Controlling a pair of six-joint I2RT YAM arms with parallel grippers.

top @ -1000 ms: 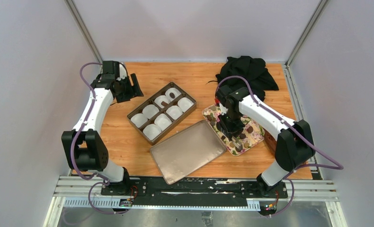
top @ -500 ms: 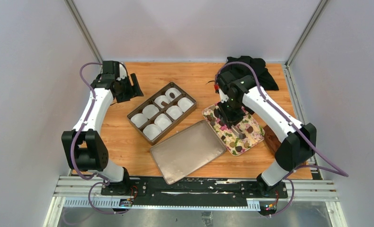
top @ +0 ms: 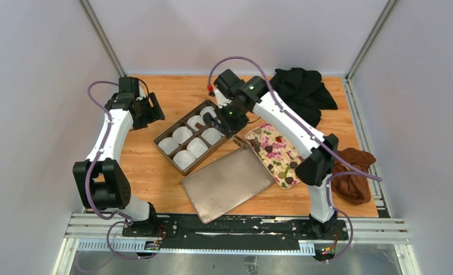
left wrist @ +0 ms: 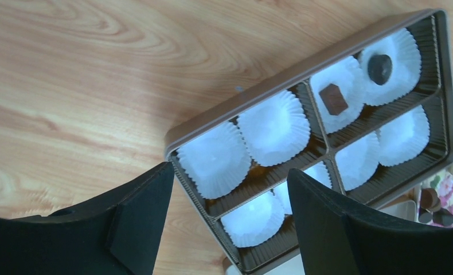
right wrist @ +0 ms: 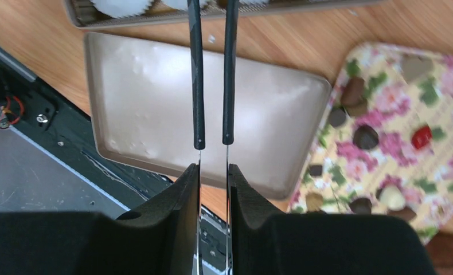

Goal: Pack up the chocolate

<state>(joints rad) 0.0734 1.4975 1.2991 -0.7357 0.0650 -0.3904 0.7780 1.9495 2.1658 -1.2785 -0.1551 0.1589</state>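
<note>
Across the wooden table (top: 149,172) the largest loose item is a flat, dull-gold metal lid (top: 227,183), lying near the front edge between the two arms. Just behind it sits a brown rectangular box (top: 178,120) split into compartments, set at an angle, with pleated white paper cups (left wrist: 215,160) in its compartments. Right of the lid lies a rectangular tray with a pink and green flower print (top: 277,150). A crumpled black cloth (top: 301,91) lies at the far right corner, and a rust-brown cloth (top: 350,180) is bunched at the right edge.

Stretched out over the right end of the box, the right end effector (right wrist: 213,8) points the two long thin arms of a pair of tongs down with only a narrow gap between them. Their tips run out of its wrist view, so I cannot tell whether they are clenched on anything. The left end effector (left wrist: 230,172) hovers above bare table left of the box with its jaws spread wide and nothing between them.

Most of the small dark brown chocolate pieces (right wrist: 365,137) lie scattered on the flowered tray, well apart from the left end effector and to the right and in front of the right one. Two more already sit in paper cups at the box's far end: a round dark piece (left wrist: 380,66) and a squarish brown piece (left wrist: 333,98) in neighbouring cups. A small red piece (right wrist: 422,136) lies among those on the tray.
</note>
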